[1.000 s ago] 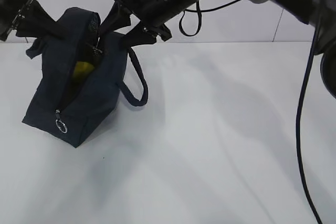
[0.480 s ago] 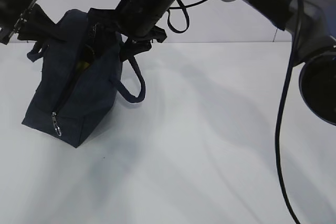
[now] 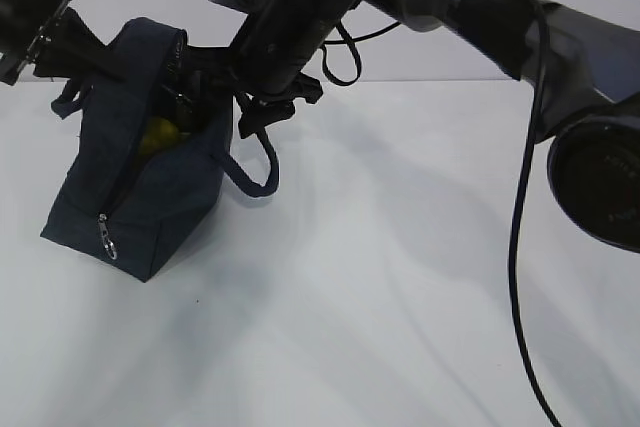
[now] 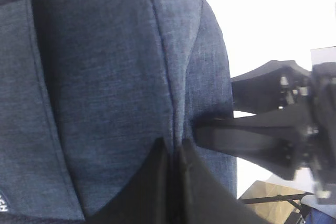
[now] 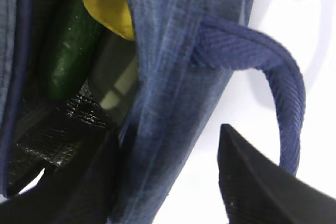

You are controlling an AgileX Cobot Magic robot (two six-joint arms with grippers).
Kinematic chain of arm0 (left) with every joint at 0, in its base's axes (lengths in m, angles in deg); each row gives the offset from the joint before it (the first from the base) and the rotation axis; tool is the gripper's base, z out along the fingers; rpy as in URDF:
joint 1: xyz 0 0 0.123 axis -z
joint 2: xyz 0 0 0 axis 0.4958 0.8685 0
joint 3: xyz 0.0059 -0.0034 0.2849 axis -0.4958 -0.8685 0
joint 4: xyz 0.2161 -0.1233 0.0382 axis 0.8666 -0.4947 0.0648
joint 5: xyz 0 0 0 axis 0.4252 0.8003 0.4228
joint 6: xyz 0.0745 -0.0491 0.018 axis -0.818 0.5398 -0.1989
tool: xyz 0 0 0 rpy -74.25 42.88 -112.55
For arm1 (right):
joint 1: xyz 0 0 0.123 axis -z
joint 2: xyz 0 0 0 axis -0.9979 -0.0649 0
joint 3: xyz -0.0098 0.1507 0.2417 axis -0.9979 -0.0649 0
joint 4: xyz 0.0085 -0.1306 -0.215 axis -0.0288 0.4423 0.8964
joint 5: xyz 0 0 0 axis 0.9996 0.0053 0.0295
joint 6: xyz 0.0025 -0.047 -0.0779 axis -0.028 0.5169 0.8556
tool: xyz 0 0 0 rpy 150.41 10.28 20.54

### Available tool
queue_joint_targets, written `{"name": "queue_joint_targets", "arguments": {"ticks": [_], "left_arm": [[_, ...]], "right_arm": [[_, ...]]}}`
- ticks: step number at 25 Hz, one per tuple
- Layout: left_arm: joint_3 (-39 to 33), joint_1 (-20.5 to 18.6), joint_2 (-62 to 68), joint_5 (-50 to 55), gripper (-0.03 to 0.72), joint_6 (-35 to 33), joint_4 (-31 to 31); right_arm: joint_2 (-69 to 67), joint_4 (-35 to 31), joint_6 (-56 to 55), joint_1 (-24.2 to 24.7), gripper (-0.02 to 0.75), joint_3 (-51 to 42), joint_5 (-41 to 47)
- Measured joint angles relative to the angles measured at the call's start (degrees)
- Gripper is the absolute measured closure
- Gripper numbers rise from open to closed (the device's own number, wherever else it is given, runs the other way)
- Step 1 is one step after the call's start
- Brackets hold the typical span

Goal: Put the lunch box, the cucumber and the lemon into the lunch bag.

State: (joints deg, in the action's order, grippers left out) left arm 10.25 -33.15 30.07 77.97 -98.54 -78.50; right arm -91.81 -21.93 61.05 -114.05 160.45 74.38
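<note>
The navy lunch bag stands at the left of the table with its top open. The yellow lemon shows through the opening. In the right wrist view the cucumber, the lemon and a clear piece of the lunch box lie inside the bag. My right gripper is open and straddles the bag's near wall, one finger inside and one outside by the handle. My left gripper is shut on the bag's far top seam.
The bag's zipper pull hangs at its near lower corner. A loop handle hangs on the bag's right side. The white table spreads to the right and front. The right arm's cable hangs at the right.
My right arm has rotated and dropped so one finger sits inside the bag's opening. The opening narrowed, then spread again and shows the lemon. The zipper pull has flipped. The left gripper held still.
</note>
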Motion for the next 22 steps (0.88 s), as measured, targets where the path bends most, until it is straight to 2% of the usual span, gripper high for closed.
{"name": "queue_joint_targets", "arguments": {"ticks": [9,12,15,19,20,22], "left_arm": [[0.0,0.0,0.0,0.0,0.696,0.0,0.0],[0.0,0.0,0.0,0.0,0.696,0.0,0.0],[0.0,0.0,0.0,0.0,0.696,0.0,0.0],[0.0,0.0,0.0,0.0,0.696,0.0,0.0],[0.0,0.0,0.0,0.0,0.696,0.0,0.0],[0.0,0.0,0.0,0.0,0.696,0.0,0.0]], "right_arm": [[-0.1,-0.2,-0.1,0.0,0.279,0.0,0.9],[-0.1,-0.2,-0.1,0.0,0.317,0.0,0.9],[-0.1,-0.2,-0.1,0.0,0.444,0.0,1.1],[-0.1,2.1,-0.1,0.0,0.675,0.0,1.4],[-0.1,3.1,-0.1,0.0,0.709,0.0,1.5],[-0.1,4.7,-0.1,0.0,0.72,0.0,1.8]]}}
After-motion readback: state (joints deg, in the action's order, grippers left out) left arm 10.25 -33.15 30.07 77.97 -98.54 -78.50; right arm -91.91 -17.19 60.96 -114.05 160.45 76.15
